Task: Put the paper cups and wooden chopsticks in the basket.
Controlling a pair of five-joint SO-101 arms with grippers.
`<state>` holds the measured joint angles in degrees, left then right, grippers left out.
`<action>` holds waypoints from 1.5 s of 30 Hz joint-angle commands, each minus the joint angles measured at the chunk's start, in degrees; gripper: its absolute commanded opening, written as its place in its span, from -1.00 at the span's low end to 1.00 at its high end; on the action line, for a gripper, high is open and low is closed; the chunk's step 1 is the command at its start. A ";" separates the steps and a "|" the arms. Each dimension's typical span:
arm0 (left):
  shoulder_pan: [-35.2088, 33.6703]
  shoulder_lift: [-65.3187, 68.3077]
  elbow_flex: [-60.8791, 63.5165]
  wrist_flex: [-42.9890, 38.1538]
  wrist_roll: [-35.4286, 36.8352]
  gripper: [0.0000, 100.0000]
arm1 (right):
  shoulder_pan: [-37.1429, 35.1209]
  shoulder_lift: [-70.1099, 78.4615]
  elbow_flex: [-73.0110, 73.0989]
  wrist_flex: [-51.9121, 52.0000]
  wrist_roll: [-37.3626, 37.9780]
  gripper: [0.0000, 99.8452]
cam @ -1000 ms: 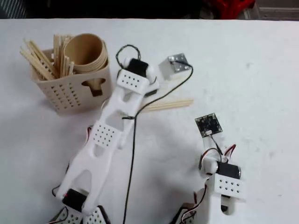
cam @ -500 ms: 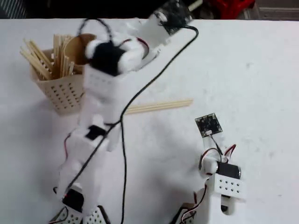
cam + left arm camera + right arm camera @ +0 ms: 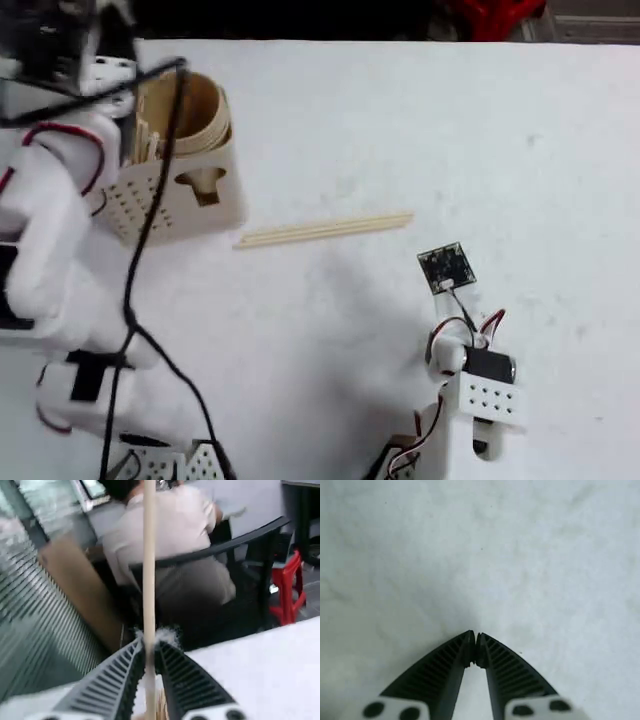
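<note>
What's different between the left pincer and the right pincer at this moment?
The left pincer is clamped on a wooden chopstick; the right pincer holds nothing, its tips touching. The left pincer faces out toward a black chair; the right pincer faces down at the white table. Both are black, ribbed and shut.
</note>
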<state>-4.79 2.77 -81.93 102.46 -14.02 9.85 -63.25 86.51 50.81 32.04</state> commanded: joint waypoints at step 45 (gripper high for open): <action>-7.96 -41.10 101.45 -58.11 8.18 -0.71 | -0.48 -0.57 -0.26 -0.84 0.44 -0.96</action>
<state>-12.53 -32.66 21.27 42.86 -6.29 9.85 -63.25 86.51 50.81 32.04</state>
